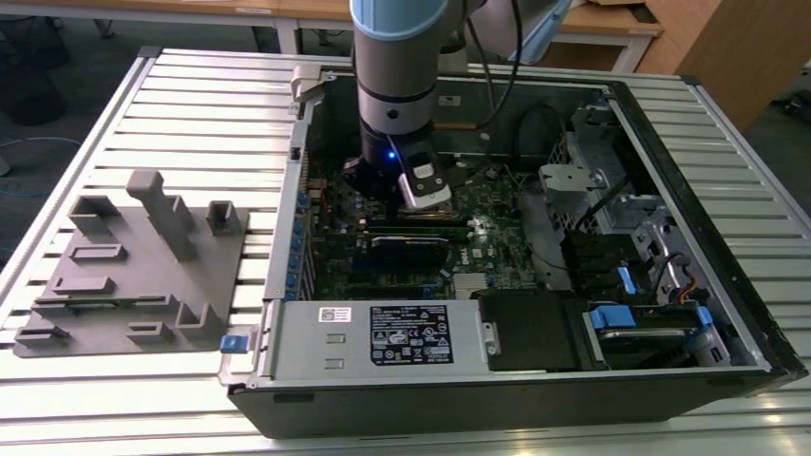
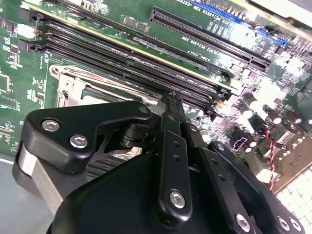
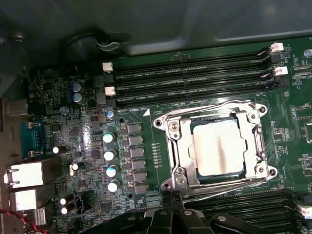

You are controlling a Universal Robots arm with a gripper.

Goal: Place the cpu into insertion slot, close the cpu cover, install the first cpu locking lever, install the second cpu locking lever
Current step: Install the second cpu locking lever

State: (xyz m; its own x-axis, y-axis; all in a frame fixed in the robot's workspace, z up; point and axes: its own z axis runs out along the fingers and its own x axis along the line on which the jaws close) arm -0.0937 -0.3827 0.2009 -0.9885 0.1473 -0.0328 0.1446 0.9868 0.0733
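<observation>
Now press the locking lever gently down beside the cpu cover, cpu seated, pincer apparently pressed together, hovering just beside.

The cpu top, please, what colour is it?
Dull silver-grey cpu, best in the first wrist view.

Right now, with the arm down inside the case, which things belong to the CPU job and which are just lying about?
Job:
- cpu, seated in the insertion slot
- cpu cover, lying closed around the chip
- end effector, beside the socket

Lying about:
- memory slots
- grey fixture tray outside the case
- power supply
- drive bay with blue tabs
</observation>
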